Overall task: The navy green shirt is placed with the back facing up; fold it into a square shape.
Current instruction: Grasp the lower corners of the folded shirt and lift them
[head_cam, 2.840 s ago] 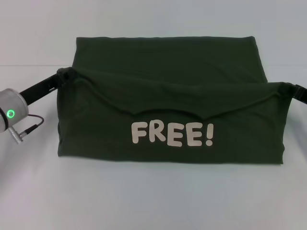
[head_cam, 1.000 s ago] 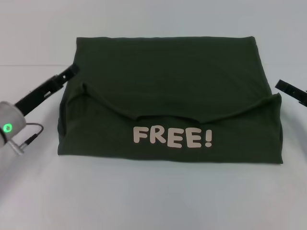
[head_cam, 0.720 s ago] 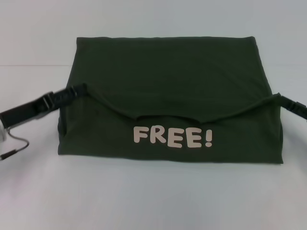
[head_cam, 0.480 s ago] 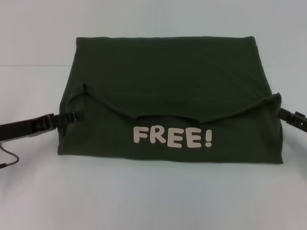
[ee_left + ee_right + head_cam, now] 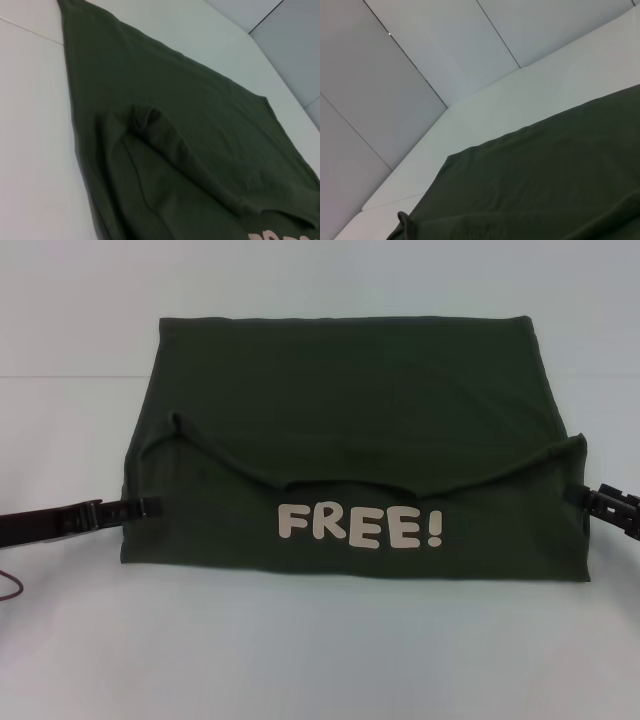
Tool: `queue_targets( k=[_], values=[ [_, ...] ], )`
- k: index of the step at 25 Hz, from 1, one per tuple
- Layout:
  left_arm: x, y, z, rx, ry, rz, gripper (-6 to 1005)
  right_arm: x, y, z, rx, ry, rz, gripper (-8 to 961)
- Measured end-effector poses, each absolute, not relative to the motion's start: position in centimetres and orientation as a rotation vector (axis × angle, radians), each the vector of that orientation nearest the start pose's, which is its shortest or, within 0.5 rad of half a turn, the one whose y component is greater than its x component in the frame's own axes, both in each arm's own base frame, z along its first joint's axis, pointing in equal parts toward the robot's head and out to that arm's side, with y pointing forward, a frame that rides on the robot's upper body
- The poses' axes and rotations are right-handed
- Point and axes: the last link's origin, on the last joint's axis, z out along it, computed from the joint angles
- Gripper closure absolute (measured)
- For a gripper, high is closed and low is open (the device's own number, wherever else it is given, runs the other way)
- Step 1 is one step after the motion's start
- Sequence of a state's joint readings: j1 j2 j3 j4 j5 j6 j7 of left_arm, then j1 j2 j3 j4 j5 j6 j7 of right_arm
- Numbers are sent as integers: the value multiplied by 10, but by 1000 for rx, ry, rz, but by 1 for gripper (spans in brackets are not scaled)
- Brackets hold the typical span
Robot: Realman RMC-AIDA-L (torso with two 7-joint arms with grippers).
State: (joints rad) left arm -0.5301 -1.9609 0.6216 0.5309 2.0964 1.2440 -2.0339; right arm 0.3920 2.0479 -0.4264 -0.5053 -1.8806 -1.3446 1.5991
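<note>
The navy green shirt (image 5: pixel 350 410) lies on the white table, folded into a wide rectangle. A near flap is folded over the top and shows the pale "FREE!" lettering (image 5: pixel 360 526). My left gripper (image 5: pixel 150 506) lies low at the shirt's left side, level with the lettering and touching or nearly touching the edge. At the right side edge my right gripper (image 5: pixel 585 497) sits at about the same height. The left wrist view shows the shirt (image 5: pixel 190 130) with the flap's bunched corner. Only plain cloth of the shirt (image 5: pixel 545 175) shows in the right wrist view.
The white table (image 5: pixel 320 650) stretches in front of and around the shirt. Grey wall panels (image 5: pixel 395 75) stand behind the table. A thin dark cable (image 5: pixel 10 585) hangs by my left arm.
Both grippers have let go of the flap's corners, and the flap has settled with its corners still bunched. Each has since moved toward me along the shirt's sides, down to the level of the lettering.
</note>
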Motion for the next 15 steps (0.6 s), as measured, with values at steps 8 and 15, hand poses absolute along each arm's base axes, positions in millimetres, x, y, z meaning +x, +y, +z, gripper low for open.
queue_targets(
  k=[8, 15],
  values=[
    [-336, 356, 28, -2127, -1555, -546, 101, 349, 313, 31, -2047, 1277, 895, 6],
    [-335, 354, 16, -2152, -1558, -521, 102, 347, 314, 31, -2051, 1272, 897, 6]
  ],
)
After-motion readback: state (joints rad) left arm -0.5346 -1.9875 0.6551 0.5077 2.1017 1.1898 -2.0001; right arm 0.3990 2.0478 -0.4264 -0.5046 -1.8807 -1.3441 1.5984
